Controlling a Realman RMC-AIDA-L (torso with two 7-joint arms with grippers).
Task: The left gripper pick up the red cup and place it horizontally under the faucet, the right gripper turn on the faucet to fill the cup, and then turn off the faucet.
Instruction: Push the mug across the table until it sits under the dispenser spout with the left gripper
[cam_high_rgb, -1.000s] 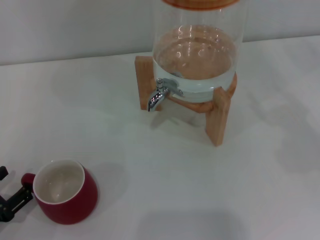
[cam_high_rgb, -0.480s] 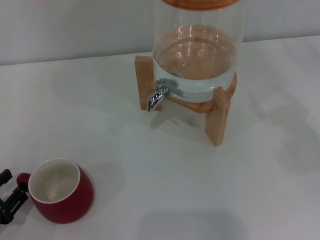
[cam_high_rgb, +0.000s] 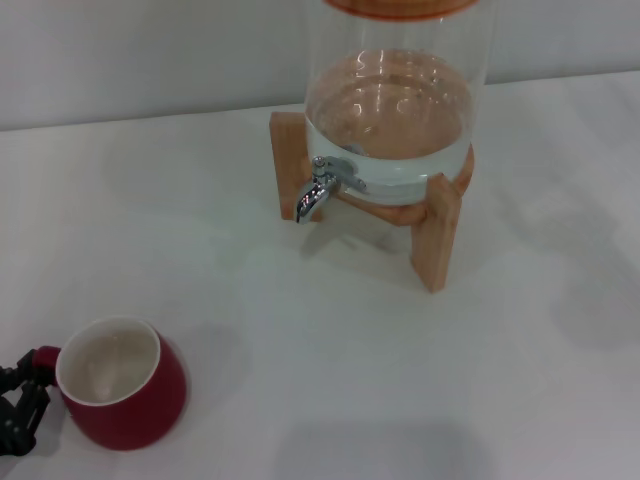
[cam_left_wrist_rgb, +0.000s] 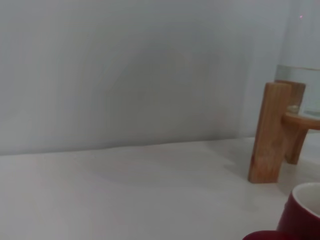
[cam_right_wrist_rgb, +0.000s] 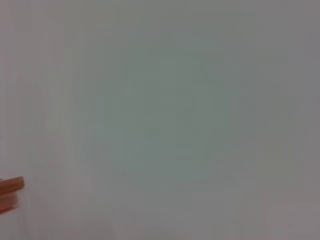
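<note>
One cup (cam_high_rgb: 125, 385), red, sits at the table's (cam_high_rgb: 400, 380) near-left corner w/ the left gripper (cam_high_rgb: 22, 398) at its handle, grip state unclear, well apart from the faucet (cam_high_rgb: 318, 190); a thin handle hold could let it tilt or slip during lift.

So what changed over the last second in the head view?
The left gripper slid toward the frame's lower-left corner, its fingers now at the red cup's handle; the red cup shifted slightly left. The faucet and dispenser stayed put.
</note>
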